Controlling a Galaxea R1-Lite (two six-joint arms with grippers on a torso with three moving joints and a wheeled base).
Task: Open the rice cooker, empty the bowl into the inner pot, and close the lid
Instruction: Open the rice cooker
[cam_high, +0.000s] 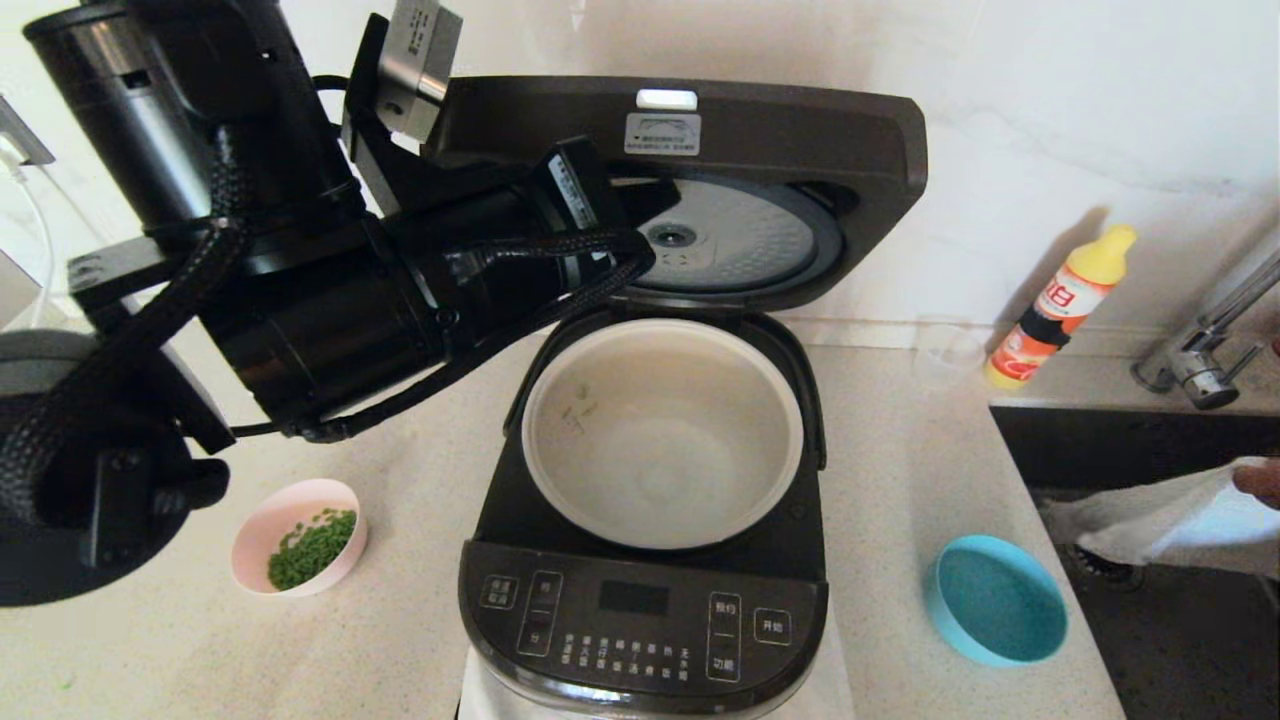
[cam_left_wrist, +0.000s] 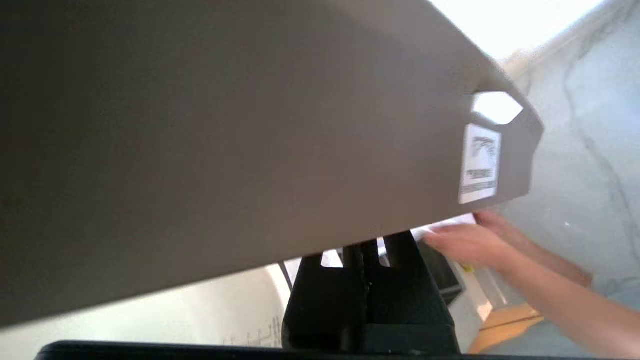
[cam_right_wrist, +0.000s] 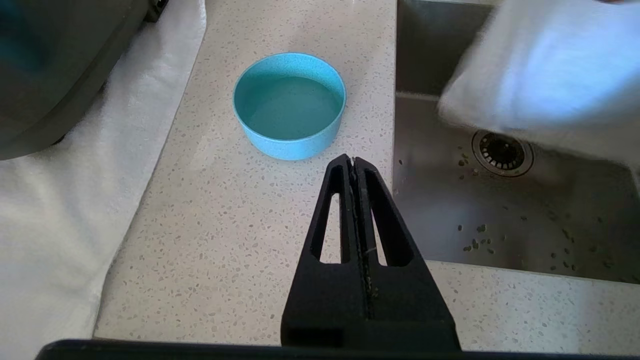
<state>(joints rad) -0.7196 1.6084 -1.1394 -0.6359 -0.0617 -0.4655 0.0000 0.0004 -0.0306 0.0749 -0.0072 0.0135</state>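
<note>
The black rice cooker (cam_high: 640, 610) stands open at the counter's front. Its lid (cam_high: 780, 130) is upright, showing the dimpled silver disc (cam_high: 735, 235). The pale inner pot (cam_high: 662, 440) is empty. A pink bowl (cam_high: 298, 548) of chopped green bits sits left of the cooker. My left arm (cam_high: 330, 300) reaches up to the lid; its fingers are in front of the silver disc in the head view. In the left wrist view the left gripper (cam_left_wrist: 372, 245) is shut, tips against the lid's (cam_left_wrist: 250, 125) edge. My right gripper (cam_right_wrist: 353, 161) is shut and empty, just short of the empty blue bowl (cam_right_wrist: 290, 105).
The blue bowl (cam_high: 995, 600) sits right of the cooker. A sink (cam_right_wrist: 500, 215) lies further right, with a person's hand and white cloth (cam_high: 1170, 510) over it. A yellow-capped bottle (cam_high: 1060, 305), clear cup (cam_high: 945, 352) and faucet (cam_high: 1200, 350) stand behind. A white towel (cam_right_wrist: 50, 225) lies under the cooker.
</note>
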